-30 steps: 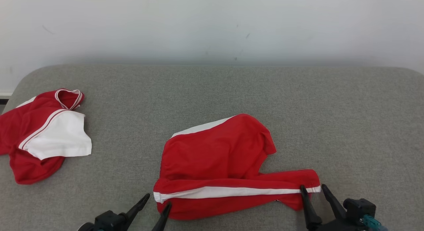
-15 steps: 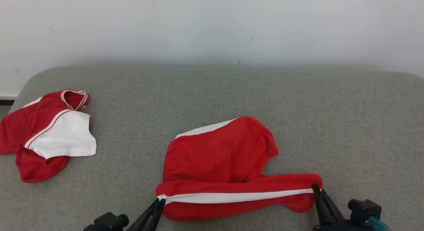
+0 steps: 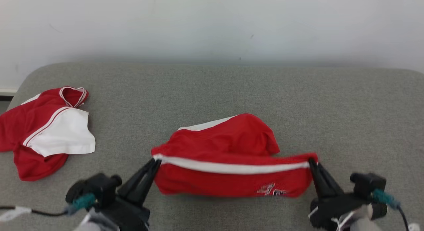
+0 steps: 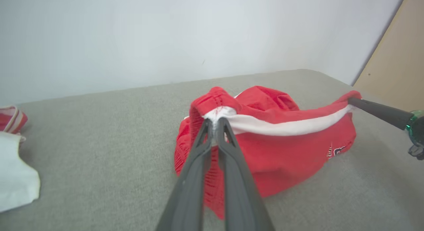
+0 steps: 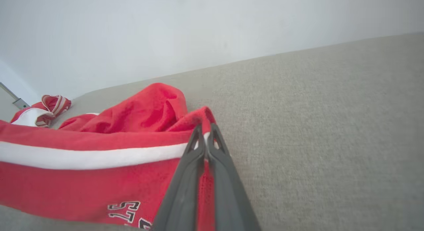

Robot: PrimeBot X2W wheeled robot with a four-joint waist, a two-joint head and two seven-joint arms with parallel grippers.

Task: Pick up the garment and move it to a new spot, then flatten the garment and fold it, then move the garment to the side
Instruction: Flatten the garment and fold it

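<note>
Red white-striped garment (image 3: 232, 178) hangs stretched, partly lifted off grey surface (image 3: 212, 91).

We see a wide grey upholstered surface (image 3: 232, 88) with a woven cover and rounded far corners. Toward its left edge lies a crumpled red-and-white jersey (image 3: 43, 131), collar pointing away from us. Near the middle front rest red shorts (image 3: 228, 141) with a white stripe. Their far part lies bunched on the cover, and the striped near edge stands raised off it. The two garments lie well apart.
</note>
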